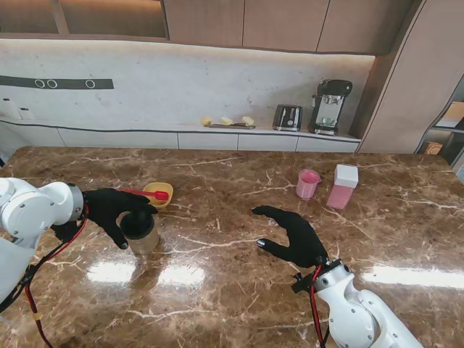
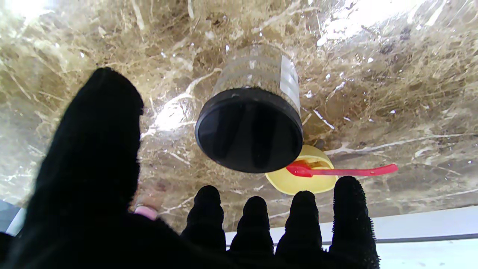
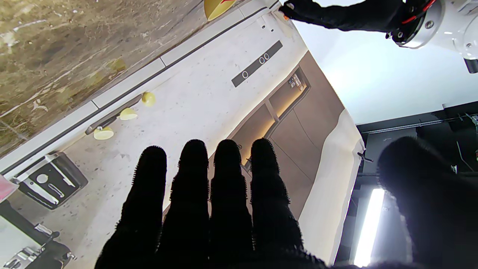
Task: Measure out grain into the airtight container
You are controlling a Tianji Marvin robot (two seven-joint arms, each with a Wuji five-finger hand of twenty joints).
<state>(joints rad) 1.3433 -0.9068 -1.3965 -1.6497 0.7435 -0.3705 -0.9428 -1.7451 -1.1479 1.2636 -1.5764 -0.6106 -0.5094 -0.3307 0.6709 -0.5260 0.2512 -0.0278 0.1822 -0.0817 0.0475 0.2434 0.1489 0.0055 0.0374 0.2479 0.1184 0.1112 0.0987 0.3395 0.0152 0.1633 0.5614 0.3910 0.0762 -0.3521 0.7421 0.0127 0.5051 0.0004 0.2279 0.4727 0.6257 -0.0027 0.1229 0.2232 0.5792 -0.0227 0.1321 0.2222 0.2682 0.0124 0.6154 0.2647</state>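
Note:
A clear jar (image 1: 142,233) with a black lid holds grain and stands on the marble table toward my left. My left hand (image 1: 109,207) hovers over and beside it, fingers spread. In the left wrist view the jar (image 2: 257,127) sits apart from the fingertips (image 2: 302,213) and the thumb, so nothing is gripped. Just beyond the jar is a yellow bowl (image 1: 159,193) with a red spoon (image 1: 145,194) lying across it; both appear again as the bowl (image 2: 298,181) and spoon (image 2: 343,171). My right hand (image 1: 293,235) is open above the table's middle, holding nothing.
A pink cup (image 1: 308,184) and a pink container with a white lid (image 1: 342,186) stand farther from me on the right. A back counter carries a toaster (image 1: 287,117) and a coffee machine (image 1: 330,106). The right wrist view faces the wall past the right hand (image 3: 209,209).

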